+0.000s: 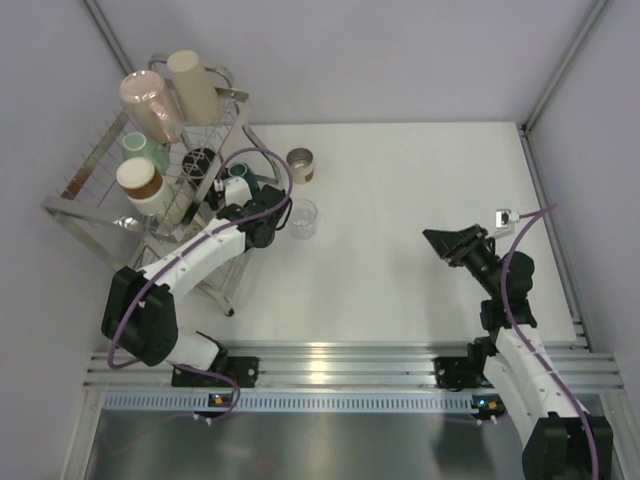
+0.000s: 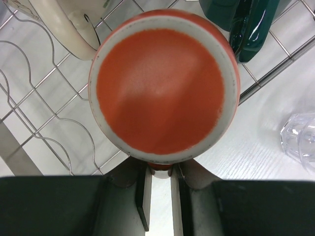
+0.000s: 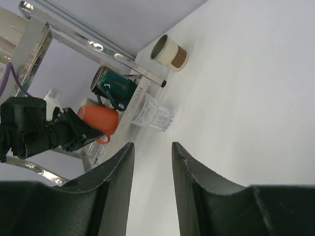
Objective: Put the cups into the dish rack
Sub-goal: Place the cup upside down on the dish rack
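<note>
White tabletop enclosed by plain grey walls, with the large silver wire dish rack [image 1: 95, 165] standing at the far left. Left gripper [image 2: 160, 178]: jaws drawn narrow and clamped on the small handle of an orange cup with a pale foot ring. The cup hangs with its base toward the wrist camera, over the table-side edge of the rack's lower wire tier. Just beside it in the rack sit a dark teal mug [image 2: 246, 24] and a beige cup [image 2: 59, 24]. Several taller cups occupy the upper tiers in the overhead view. Right gripper [image 3: 152, 164]: jaws partly apart, holding and touching nothing, raised over the table at the right, well apart from the rack. Two cups stand on the table: a clear glass tumbler [image 1: 302, 218] near the rack and a brown-banded cream cup [image 1: 300, 165] beyond it. Assessment: the step in hand is placement of the orange cup; the task is well advanced but incomplete. The next move calls for lowering the cup onto free wire clear of the teal mug. The jaws should part only once the cup is seated, since a cup held by its handle alone may swing or tip.
</note>
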`<state>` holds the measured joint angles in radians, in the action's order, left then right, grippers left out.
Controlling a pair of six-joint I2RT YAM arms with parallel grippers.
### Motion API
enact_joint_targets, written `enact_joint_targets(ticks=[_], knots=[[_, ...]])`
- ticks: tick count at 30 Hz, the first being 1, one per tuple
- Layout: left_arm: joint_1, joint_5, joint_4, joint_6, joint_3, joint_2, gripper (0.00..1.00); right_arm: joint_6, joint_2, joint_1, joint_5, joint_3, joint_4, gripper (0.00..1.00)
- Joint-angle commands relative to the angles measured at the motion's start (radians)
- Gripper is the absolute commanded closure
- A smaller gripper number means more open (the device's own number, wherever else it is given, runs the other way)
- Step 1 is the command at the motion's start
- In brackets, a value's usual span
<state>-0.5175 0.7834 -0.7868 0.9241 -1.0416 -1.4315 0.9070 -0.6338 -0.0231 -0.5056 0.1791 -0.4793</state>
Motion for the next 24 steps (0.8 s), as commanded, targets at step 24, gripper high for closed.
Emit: enact_joint_targets(ticks=[24], knots=[[0.047,-0.021,0.118,-0.174,0.041,0.068,0.72,-0.045,0.026,0.000,0.018,0.037,0.008,0.63]])
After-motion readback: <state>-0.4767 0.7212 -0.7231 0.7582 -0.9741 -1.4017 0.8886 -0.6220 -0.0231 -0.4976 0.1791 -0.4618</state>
